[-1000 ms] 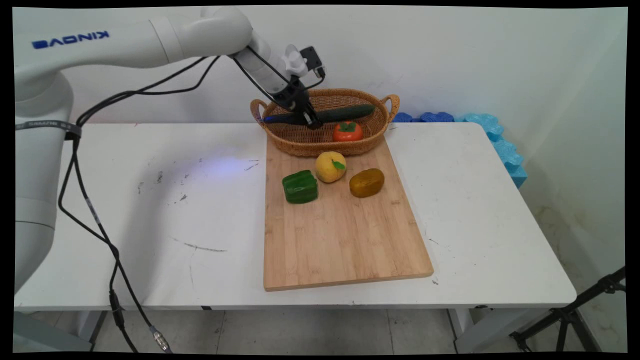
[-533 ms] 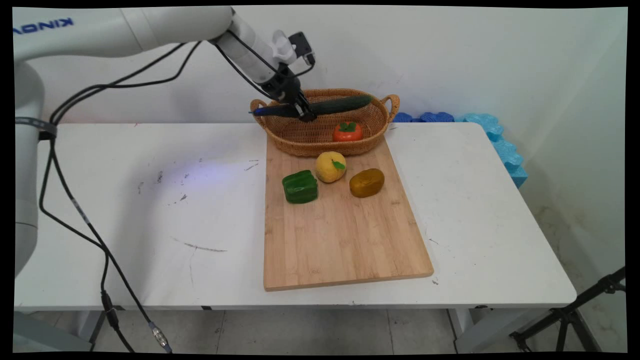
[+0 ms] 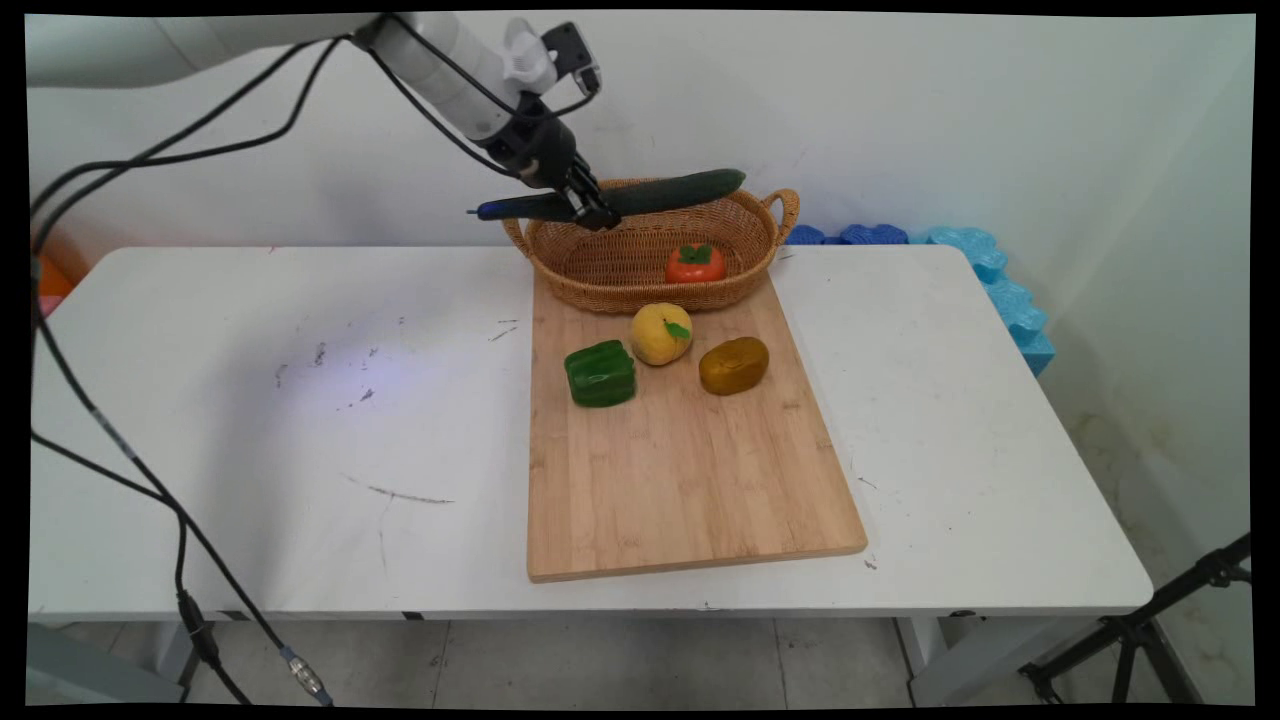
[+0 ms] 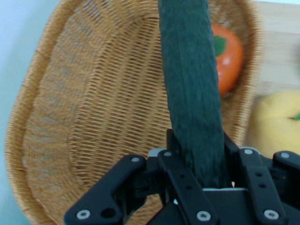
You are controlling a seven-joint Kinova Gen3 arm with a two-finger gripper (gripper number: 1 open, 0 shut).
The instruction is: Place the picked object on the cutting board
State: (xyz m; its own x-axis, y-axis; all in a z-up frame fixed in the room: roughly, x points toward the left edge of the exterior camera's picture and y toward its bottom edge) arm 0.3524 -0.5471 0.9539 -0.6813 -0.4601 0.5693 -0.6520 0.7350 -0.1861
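The gripper is clamped on one cucumber, held level above the one basket at upper centre. One persimmon lies in the basket. On the one board below: one green pepper, one yellow fruit, one brown potato

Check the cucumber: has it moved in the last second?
Yes. The cucumber, clamped in the tool, has risen from inside the basket to above its rim and shifted left. The persimmon in the basket hasn't moved.
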